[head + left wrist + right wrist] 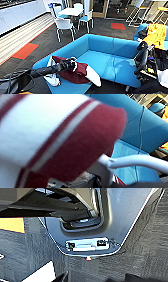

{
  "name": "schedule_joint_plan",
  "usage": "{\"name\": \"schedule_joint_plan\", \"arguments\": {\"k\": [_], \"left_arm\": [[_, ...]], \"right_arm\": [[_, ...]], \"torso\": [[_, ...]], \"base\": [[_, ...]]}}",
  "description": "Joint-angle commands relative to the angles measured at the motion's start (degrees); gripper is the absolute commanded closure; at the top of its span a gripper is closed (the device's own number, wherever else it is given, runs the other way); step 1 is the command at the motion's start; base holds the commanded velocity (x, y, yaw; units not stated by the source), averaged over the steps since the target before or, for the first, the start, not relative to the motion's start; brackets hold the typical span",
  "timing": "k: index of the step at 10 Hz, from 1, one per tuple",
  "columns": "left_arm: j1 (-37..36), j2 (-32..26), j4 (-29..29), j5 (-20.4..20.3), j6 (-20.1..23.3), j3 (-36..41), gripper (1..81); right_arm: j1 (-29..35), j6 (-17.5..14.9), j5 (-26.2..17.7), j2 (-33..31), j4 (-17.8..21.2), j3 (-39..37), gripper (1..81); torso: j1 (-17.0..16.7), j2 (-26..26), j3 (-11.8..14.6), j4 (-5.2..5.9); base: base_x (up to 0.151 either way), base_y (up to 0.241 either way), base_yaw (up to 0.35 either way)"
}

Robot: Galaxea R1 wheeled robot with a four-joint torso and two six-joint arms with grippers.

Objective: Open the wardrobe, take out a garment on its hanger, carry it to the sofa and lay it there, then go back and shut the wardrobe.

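- The big blue sofa (110,58) sits in front of the robot, on dark carpet.
- The maroon garment (75,71) with white sleeves is still at the left gripper, over the near left end of the sofa.
- The left arm comes in from the left, and the left gripper (70,64) is right at the top of the garment.
- In the left wrist view the striped maroon and white collar of the garment (62,136) is very close, and the thin white hanger (135,161) sticks out from under it, with the blue sofa (147,126) behind.
- I cannot tell if the fingers of the left gripper are clenched on the hanger or released. They are hidden.
- The right wrist view looks down at grey carpet and part of the robot's own body. I cannot tell how the right fingers are.
- White chairs (63,26) and a small white worktop (71,11) stand well behind the sofa. Something yellow (156,35) lies on another blue seat at the right.
- I think the step now is laying the garment on the sofa, and it is not done yet.
- The next move needs the garment lowered onto the seat and the hanger let go gently, then the arm lifted straight up so it does not drag the garment off the seat.
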Motion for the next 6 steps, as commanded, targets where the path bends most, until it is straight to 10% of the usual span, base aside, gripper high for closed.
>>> {"name": "schedule_joint_plan", "arguments": {"k": [1,6], "left_arm": [[-6.13,-3.31,6.09,3.97,2.13,-1.46,81.1],[1.51,-7.44,13.37,7.06,3.80,-5.15,81.1]], "right_arm": [[-1.67,0.00,-3.78,0.17,-1.05,0.34,1.0],[-1.76,-0.09,-3.69,0.17,-1.05,0.34,1.0]], "torso": [[0.00,0.00,0.00,0.00],[-0.02,0.00,0.00,0.00]], "base": [[0.000,0.000,0.000],[0.000,0.000,0.000]]}}
